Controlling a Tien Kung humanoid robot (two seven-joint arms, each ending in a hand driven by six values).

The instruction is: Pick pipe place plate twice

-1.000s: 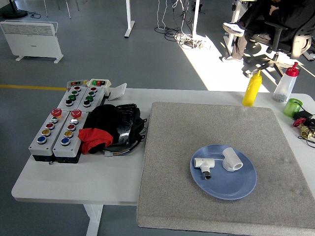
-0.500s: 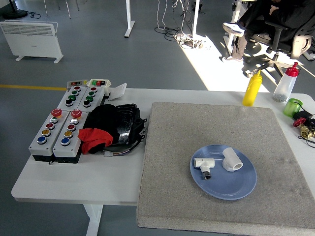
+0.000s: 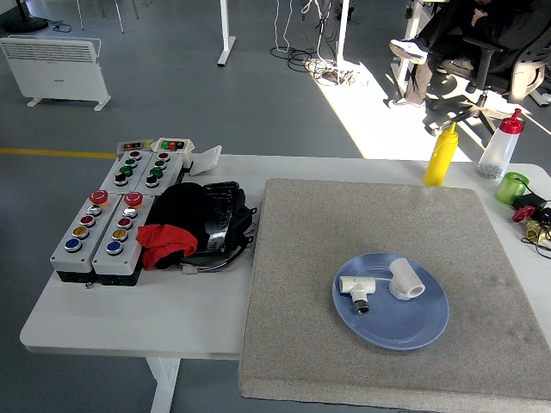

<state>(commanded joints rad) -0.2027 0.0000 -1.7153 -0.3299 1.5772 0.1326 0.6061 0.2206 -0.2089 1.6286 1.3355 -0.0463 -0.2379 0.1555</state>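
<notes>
A blue plate (image 3: 411, 327) lies on the grey mat (image 3: 379, 224), right of centre toward the near edge. Two white pipe fittings rest on it: a T-shaped piece with a dark threaded end (image 3: 355, 287) on the left half, and a short elbow piece (image 3: 405, 280) on the right half. The two fittings lie apart, not touching. Neither of my hands nor arms shows anywhere in the head view.
Grey button boxes (image 3: 96, 231) and a black and red bundle of cloth and cables (image 3: 191, 225) fill the table's left. A yellow squeeze bottle (image 3: 441, 155), a clear red-capped bottle (image 3: 499, 146) and a green cup (image 3: 511, 187) stand at the back right. A seated person (image 3: 465, 34) is beyond the table.
</notes>
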